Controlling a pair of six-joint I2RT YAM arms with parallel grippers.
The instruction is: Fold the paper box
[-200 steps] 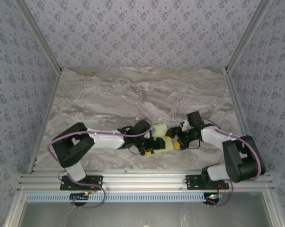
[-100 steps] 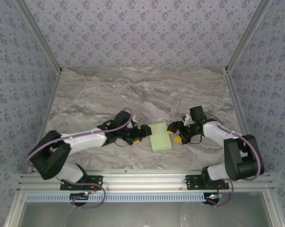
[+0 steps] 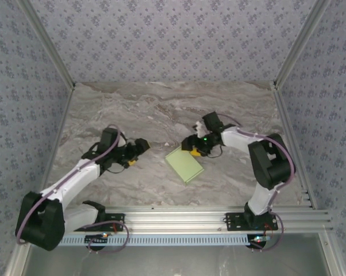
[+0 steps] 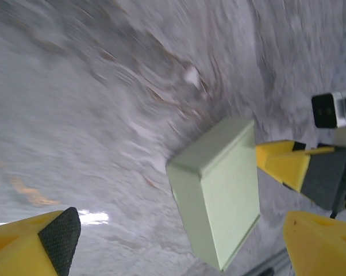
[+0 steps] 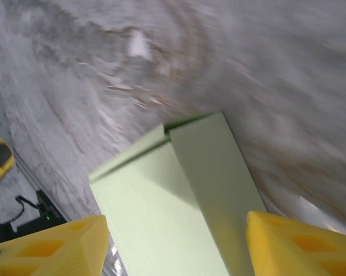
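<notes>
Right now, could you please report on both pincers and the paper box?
Left pincer open, apart from paper box. Right pincer open at its far corner, contact unclear. Box folded, flat on table. No obstruction seen.

No lettering, number, label or brand mark can be read anywhere. The paper box point(image 4: 219, 195) shows plain pale green faces. The marbled table point(image 3: 161, 115) bears only its veined pattern.
</notes>
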